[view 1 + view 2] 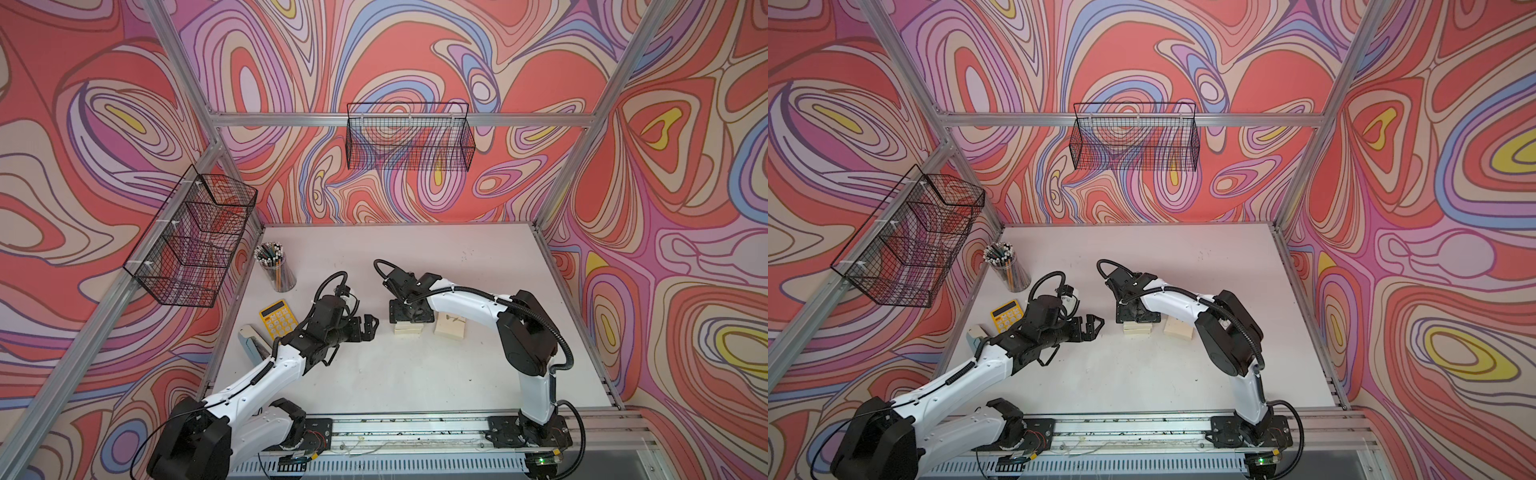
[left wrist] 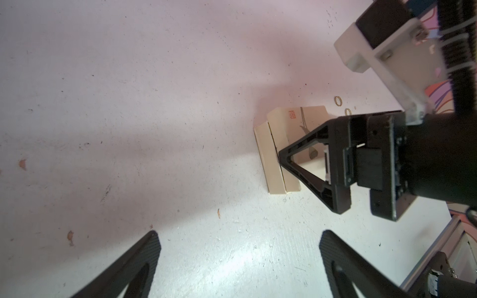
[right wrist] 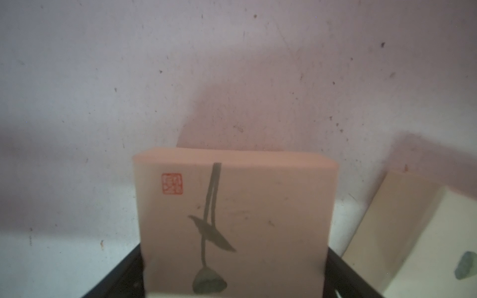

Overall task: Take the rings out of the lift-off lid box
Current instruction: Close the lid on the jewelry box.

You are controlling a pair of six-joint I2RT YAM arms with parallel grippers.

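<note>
A cream lift-off lid box [image 1: 408,329] [image 1: 1137,328] stands mid-table. Its lid [image 3: 232,206] carries a lotus drawing and a red seal. My right gripper [image 3: 233,271] [image 1: 409,316] points straight down over it, shut on the lid, with a finger pressed against each side. In the left wrist view the lid [image 2: 291,123] sits slightly off the base [image 2: 268,160]. Two tiny rings [image 2: 338,100] [image 2: 348,111] lie on the table just beyond the box. The box's inside is hidden. My left gripper [image 2: 238,240] [image 1: 369,326] hovers open and empty to the box's left.
A second cream box [image 1: 450,328] [image 3: 418,232] sits close to the right of the first. At the left edge are a pencil cup [image 1: 277,266], a yellow calculator [image 1: 277,318] and a grey-blue stapler [image 1: 253,343]. Wire baskets [image 1: 409,137] [image 1: 195,237] hang on the walls.
</note>
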